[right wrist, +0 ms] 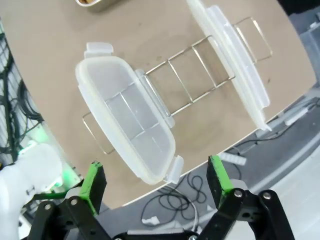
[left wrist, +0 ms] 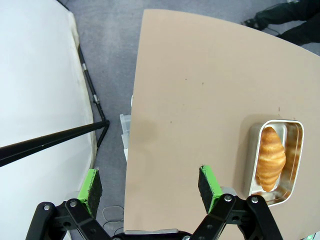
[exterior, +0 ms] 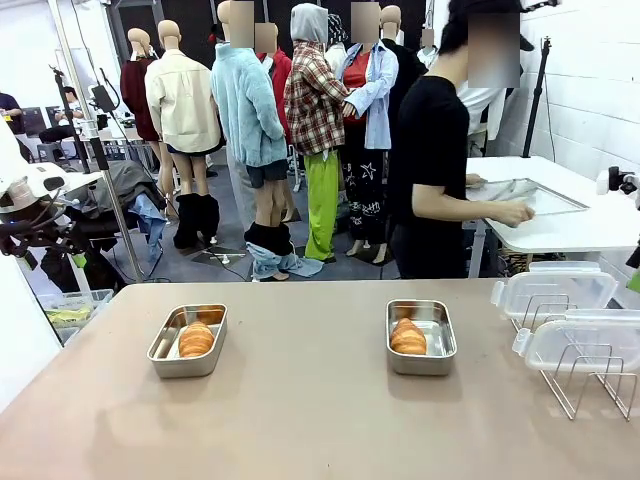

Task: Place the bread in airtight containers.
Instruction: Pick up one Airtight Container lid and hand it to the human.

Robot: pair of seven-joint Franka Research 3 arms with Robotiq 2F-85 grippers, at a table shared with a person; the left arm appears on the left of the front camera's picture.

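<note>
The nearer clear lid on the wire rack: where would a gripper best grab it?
Probably by one long rim, from above, with the right gripper: the lid rests propped on the wire rack, so its thin edge stands clear of the table.

The right wrist view's top edge cuts a steel tin (right wrist: 100,3) to one corner, contents too little seen to name; a clear lid (right wrist: 230,55) loses its end there too. At the tabletop's right edge, the front view's right side crops the wire rack (exterior: 590,385) and nearer lid (exterior: 585,345).

Table (exterior: 320,415) w/ 2 tins (exterior: 164,347) (exterior: 441,350), wire rack (exterior: 586,382)
</note>
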